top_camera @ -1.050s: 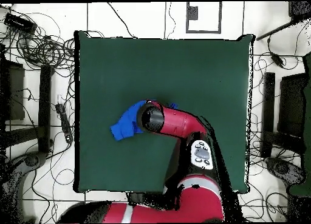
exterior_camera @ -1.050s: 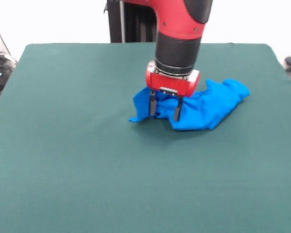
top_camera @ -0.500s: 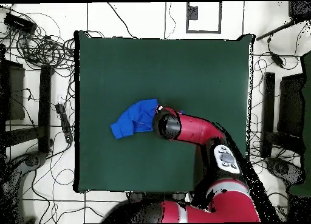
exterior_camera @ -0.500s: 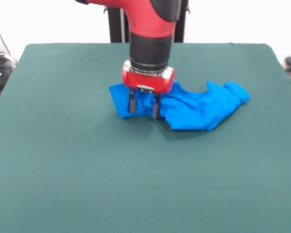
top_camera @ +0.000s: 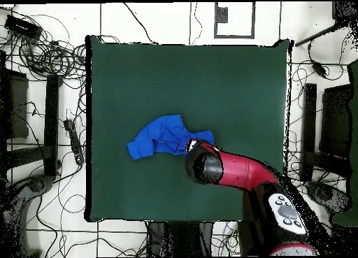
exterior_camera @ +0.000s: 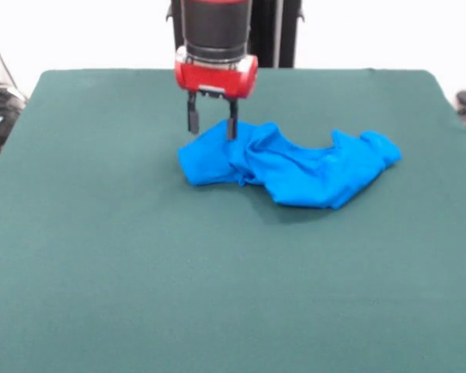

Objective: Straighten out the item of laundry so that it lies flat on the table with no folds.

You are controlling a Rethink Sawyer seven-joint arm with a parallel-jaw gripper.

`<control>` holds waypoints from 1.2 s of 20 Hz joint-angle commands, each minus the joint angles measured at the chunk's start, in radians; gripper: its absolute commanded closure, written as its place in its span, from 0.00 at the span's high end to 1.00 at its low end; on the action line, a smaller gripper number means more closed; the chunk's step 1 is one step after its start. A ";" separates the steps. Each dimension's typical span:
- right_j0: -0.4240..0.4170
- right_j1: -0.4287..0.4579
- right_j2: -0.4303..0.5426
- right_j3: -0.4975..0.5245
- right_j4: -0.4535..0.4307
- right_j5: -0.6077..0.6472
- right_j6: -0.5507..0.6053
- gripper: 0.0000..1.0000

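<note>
Lifted clear since half a second ago, the gripper (exterior_camera: pixel 211 125) hangs with fingers spread and empty above the soft blue shirt (exterior_camera: pixel 289 166), which lies crumpled in long rumpled folds mid-table (exterior_camera: pixel 140 272) on green felt.

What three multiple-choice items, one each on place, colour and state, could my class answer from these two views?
1. Where is the crumpled bright blue T-shirt?
A. mid-table
B. on the floor
C. hanging off an edge

2. What colour is the felt-like table cloth?
A. grey
B. dark green
C. white

3. How are the red-and-black gripper's fingers?
A. shut on the shirt
B. open, raised over the shirt's end
C. flat on the table

Key: A, green cloth surrounds it on all sides; B, both views show it; B, a gap shows between them with nothing held.
</note>
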 commanded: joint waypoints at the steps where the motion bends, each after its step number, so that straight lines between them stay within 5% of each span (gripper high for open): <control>1: 0.022 -0.032 0.166 0.111 -0.033 0.030 0.029 1.00; 24: 0.156 0.091 0.110 -0.086 0.025 0.055 0.086 1.00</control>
